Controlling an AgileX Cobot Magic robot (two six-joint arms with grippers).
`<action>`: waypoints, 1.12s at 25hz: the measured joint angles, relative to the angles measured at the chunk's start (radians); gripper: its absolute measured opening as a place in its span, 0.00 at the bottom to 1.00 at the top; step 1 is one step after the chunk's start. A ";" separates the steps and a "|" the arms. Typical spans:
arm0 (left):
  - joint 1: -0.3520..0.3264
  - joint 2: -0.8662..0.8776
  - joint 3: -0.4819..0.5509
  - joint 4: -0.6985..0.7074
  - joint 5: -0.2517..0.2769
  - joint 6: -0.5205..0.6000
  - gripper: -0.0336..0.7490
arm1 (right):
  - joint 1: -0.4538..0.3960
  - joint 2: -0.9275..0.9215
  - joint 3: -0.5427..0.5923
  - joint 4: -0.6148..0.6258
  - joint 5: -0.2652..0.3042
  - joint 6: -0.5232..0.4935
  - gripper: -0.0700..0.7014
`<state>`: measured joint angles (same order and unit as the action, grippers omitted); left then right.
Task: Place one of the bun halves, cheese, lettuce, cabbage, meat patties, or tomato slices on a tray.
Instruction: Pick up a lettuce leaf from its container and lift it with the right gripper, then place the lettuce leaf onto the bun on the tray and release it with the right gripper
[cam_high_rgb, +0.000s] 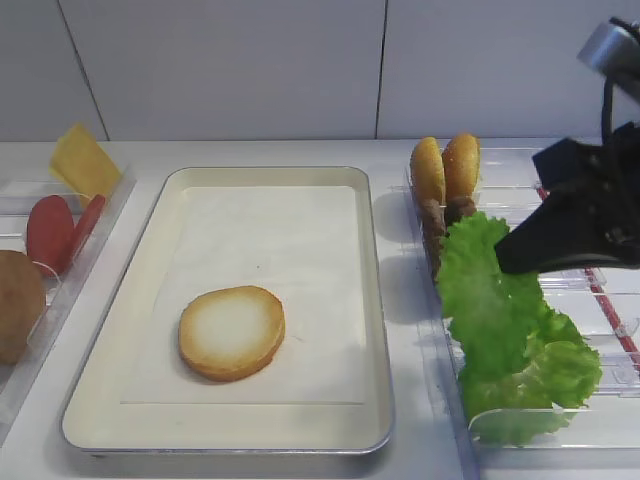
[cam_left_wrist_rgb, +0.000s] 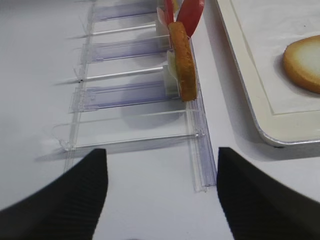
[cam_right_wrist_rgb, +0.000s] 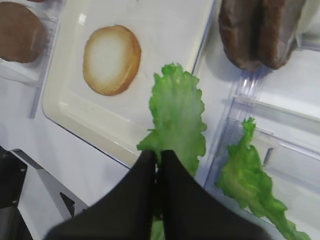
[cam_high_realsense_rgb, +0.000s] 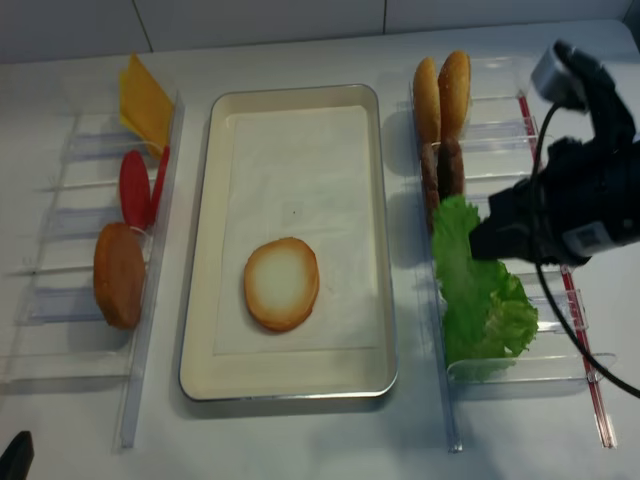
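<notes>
Your right gripper (cam_right_wrist_rgb: 159, 157) is clamped on the edge of a lettuce (cam_right_wrist_rgb: 176, 120) leaf. Expect it to be light, soft and floppy; keep the pinch at the rim. The left gripper (cam_left_wrist_rgb: 161, 165) stands apart, empty.

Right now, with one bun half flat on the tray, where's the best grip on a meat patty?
Take a meat patty by its top edge, coming straight down. The patties stand on edge in the right bin, so only the upper rim is free, buns behind, lettuce in front.

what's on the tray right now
One bun half lies flat on the tray, pale face up, on the white paper liner. What is under the bun is covered.
</notes>
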<state>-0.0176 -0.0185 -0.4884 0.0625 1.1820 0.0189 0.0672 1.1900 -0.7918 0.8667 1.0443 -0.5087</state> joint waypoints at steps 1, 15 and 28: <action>0.000 0.000 0.000 0.000 0.000 0.000 0.63 | 0.001 -0.005 -0.011 0.008 0.004 0.000 0.16; 0.000 0.000 0.000 0.000 0.000 0.000 0.63 | 0.437 0.179 -0.176 0.036 -0.178 0.028 0.16; 0.000 0.000 0.000 0.000 0.000 0.000 0.63 | 0.658 0.590 -0.538 0.000 -0.233 0.125 0.16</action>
<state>-0.0176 -0.0185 -0.4884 0.0625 1.1820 0.0189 0.7251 1.7801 -1.3296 0.8665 0.8112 -0.3840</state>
